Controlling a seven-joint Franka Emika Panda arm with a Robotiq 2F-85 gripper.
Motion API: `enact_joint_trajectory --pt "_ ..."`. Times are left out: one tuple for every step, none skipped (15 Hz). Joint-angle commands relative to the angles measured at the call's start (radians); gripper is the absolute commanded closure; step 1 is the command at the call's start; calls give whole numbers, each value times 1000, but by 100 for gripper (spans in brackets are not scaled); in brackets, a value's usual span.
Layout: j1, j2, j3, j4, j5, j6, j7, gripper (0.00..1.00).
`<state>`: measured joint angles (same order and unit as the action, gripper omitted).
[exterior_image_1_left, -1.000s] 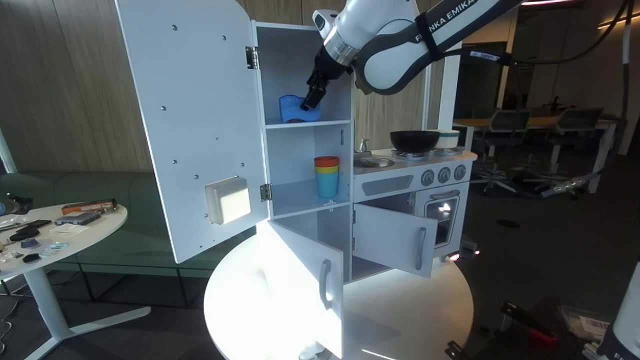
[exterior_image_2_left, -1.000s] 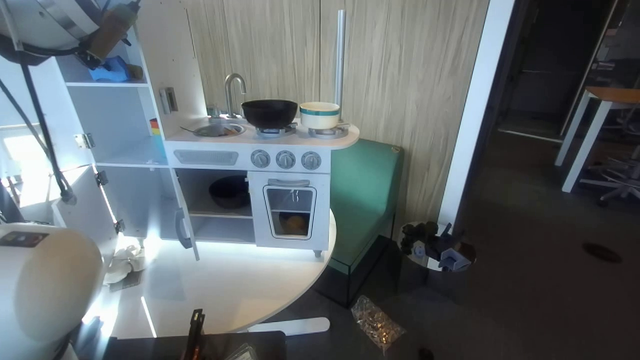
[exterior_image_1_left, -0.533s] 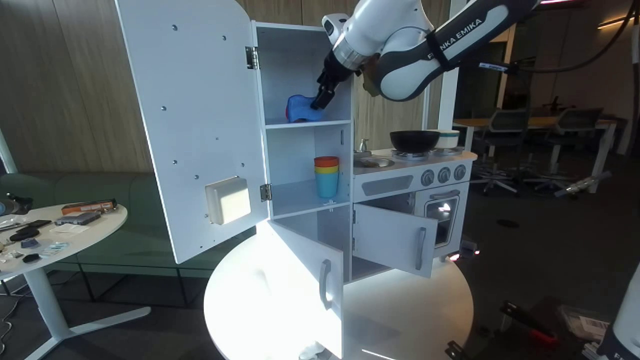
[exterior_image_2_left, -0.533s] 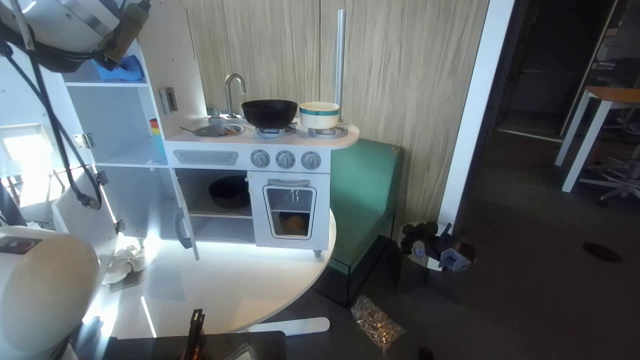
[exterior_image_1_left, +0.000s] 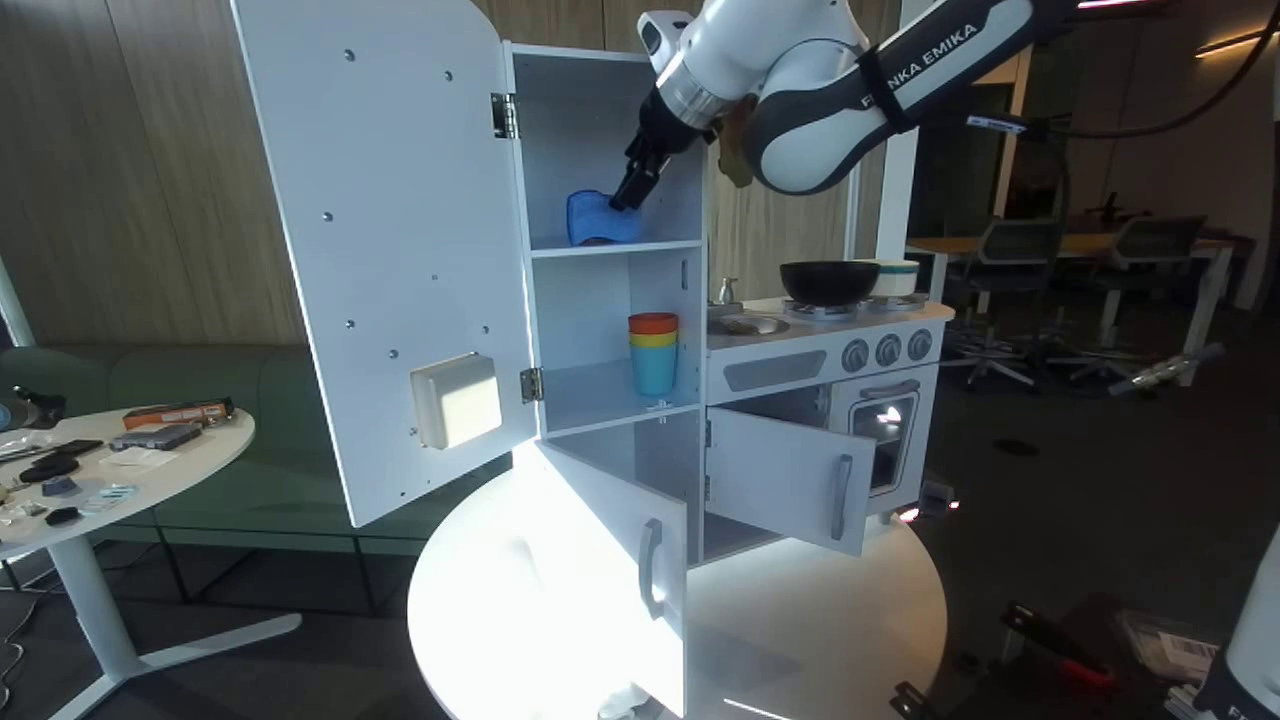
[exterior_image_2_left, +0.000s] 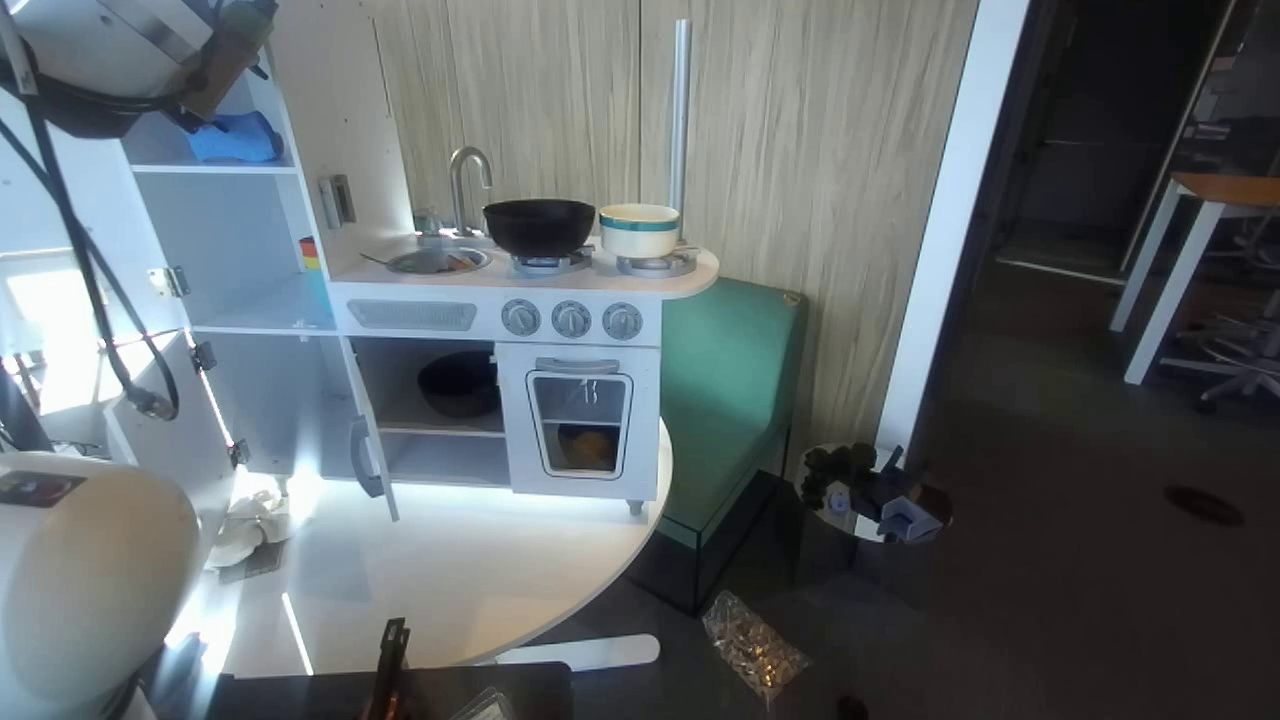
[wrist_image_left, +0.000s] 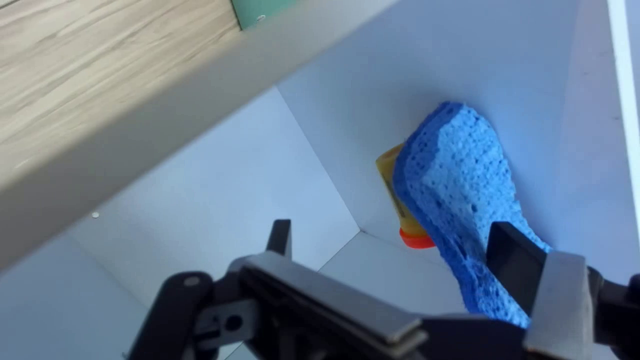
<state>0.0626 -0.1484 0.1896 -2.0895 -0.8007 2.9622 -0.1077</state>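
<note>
Blue sponge (wrist_image_left: 465, 185) at the top of the cabinet (exterior_image_1_left: 580, 120), gripper (wrist_image_left: 392, 231) spread wide

The jaws are released and well parted; one crosses in front of the sponge in the wrist view, contact unclear. A red-capped yellow bottle (wrist_image_left: 411, 220) shows there at the sponge's nine o'clock. In both exterior views, stacked cups (exterior_image_1_left: 654, 362) stand one compartment down, at five o'clock from the sponge; on the worktop (exterior_image_2_left: 480, 285), a white pot (exterior_image_2_left: 640, 235) sits at three o'clock from a black bowl (exterior_image_2_left: 540, 230). Underneath is a round table (exterior_image_2_left: 450, 560).
</note>
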Motion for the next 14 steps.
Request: enact_joint_trajectory --pt "-7 -68 20 -22 -20 -49 66 0" --pt "-6 -73 21 -24 -14 -54 69 0" --pt "-7 -71 21 -25 -7 -64 74 0" --pt "-4 -68 18 -28 4 -69 76 0" --pt "-3 -58 14 -28 14 -78 79 0" --pt "3 -48 9 -31 33 -87 73 0" --pt "2 -41 8 -33 39 -92 80 0" --pt "2 -36 6 -36 46 -93 79 0" --pt "-4 -35 10 -36 34 -94 91 0" --pt "-6 -36 11 -38 31 -94 96 0" --pt "-11 -45 15 -39 14 -94 110 0" --pt "-13 -52 17 -39 4 -91 120 0" --pt "-18 -61 19 -40 -12 -91 134 0" --pt "-22 -69 22 -40 -27 -92 147 0"
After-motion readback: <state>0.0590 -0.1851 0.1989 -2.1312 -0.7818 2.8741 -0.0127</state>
